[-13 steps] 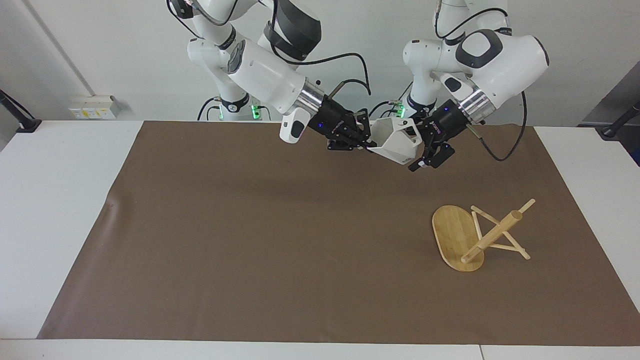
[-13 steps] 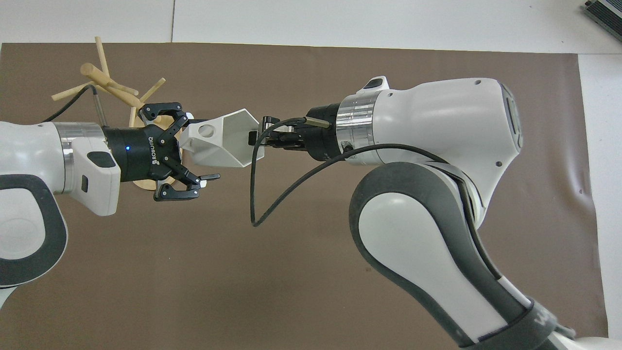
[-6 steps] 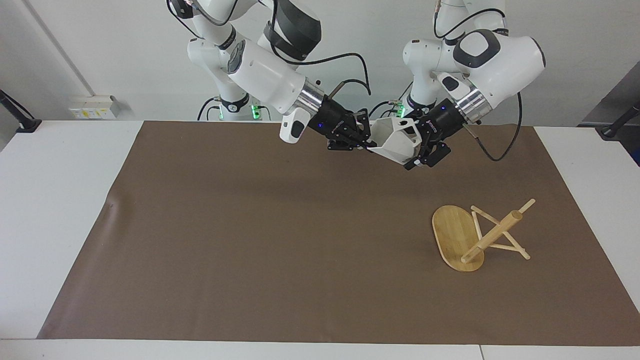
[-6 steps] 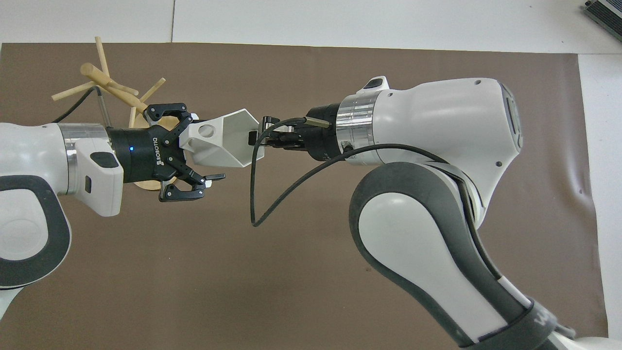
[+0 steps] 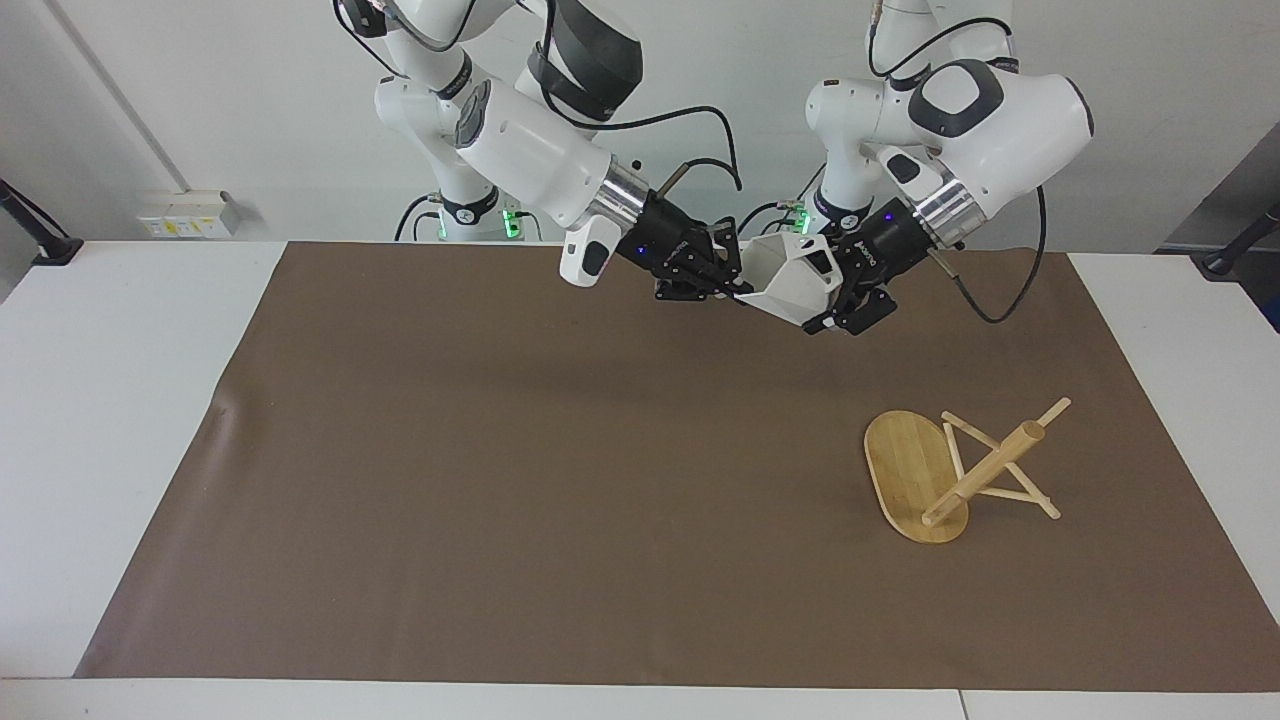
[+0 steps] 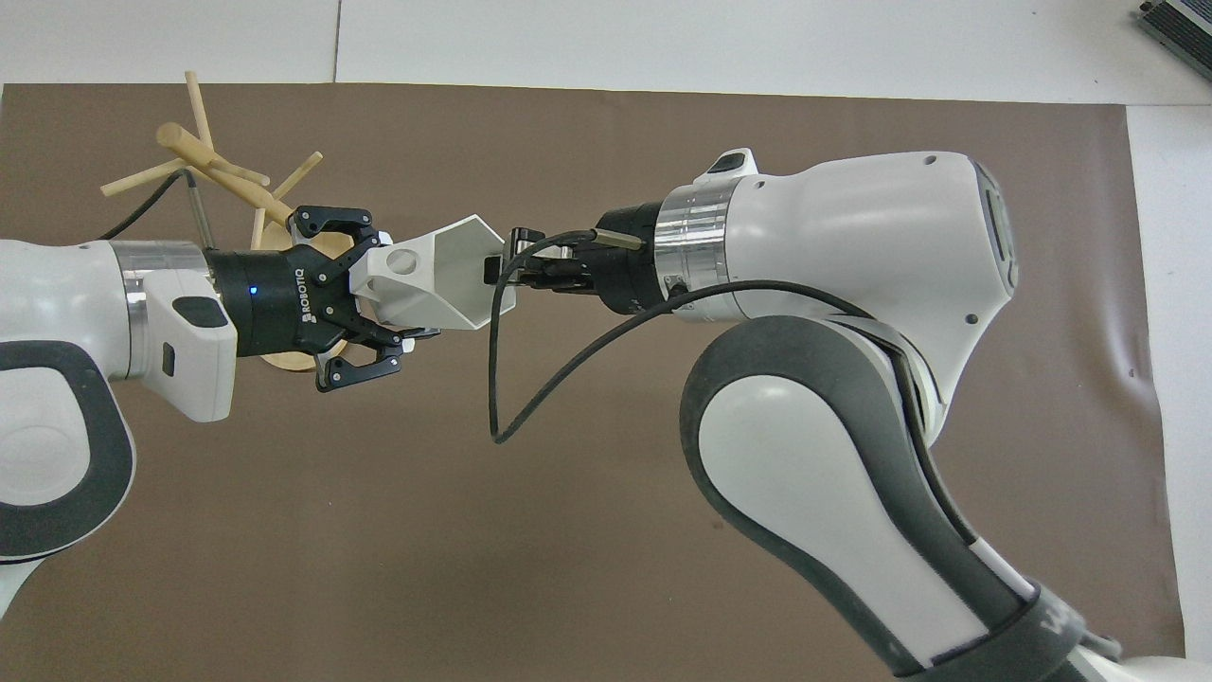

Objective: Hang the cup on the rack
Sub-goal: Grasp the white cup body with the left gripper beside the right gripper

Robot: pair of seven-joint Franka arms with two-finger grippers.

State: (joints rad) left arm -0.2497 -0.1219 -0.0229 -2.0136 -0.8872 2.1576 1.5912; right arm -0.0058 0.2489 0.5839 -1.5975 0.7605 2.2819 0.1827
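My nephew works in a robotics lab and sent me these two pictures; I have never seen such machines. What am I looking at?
Two white robot arms work at a table under a brown mat. One picture faces them; the other looks down from above them. The right gripper and the left gripper both grip a small white faceted cup in the air between them. A light bamboo mug rack stands upright on the mat, toward the left arm's end.
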